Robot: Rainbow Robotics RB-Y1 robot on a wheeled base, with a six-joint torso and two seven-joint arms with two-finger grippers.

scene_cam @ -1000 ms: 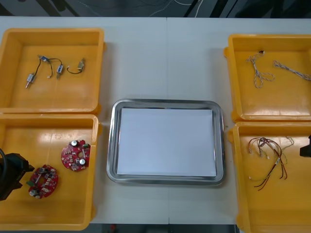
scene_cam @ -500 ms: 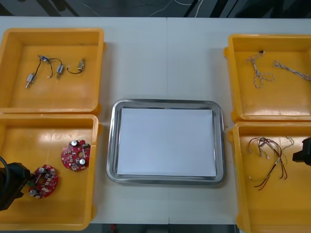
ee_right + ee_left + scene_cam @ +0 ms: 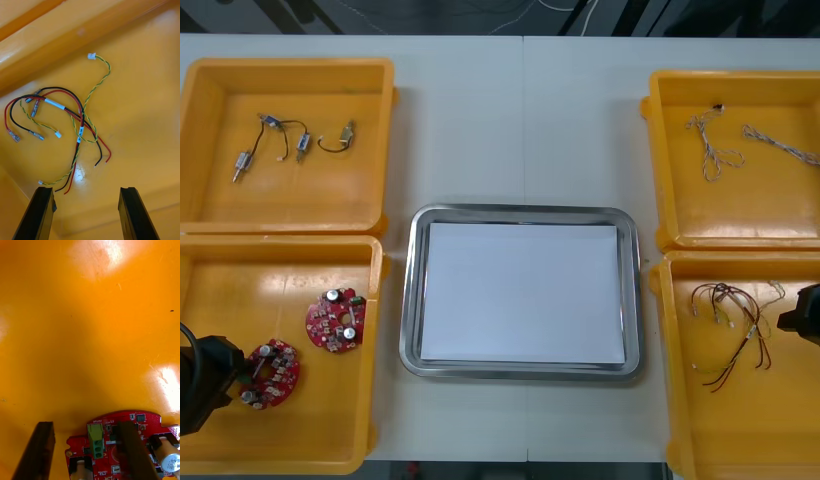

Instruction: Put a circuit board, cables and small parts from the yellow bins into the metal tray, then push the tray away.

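Observation:
Two round red circuit boards lie in the near left yellow bin [image 3: 290,450]. My left gripper [image 3: 215,385] is low over the nearer board [image 3: 272,373]; the other board [image 3: 335,320] lies apart. In the left wrist view the left gripper [image 3: 85,424] is open, one finger [image 3: 131,450] overlapping the board [image 3: 123,420] and the other finger beside it over the bin floor. My right gripper [image 3: 802,315] hovers at the near right bin's outer edge. It stands open [image 3: 85,189] just short of a tangle of red, black and yellow-green cables [image 3: 75,120]. The metal tray [image 3: 412,300] lies in the middle, white inside.
Small metal parts [image 3: 290,140] on short black leads lie in the far left bin [image 3: 385,150]. In the far right bin [image 3: 660,160] are twisted whitish cables [image 3: 715,150]. The cable tangle [image 3: 730,325] sits toward the near right bin's inner side.
My left gripper has slid a little toward the table's near edge beside the nearer board. The right gripper has crept slightly inward toward the cables. Nothing was taken hold of.

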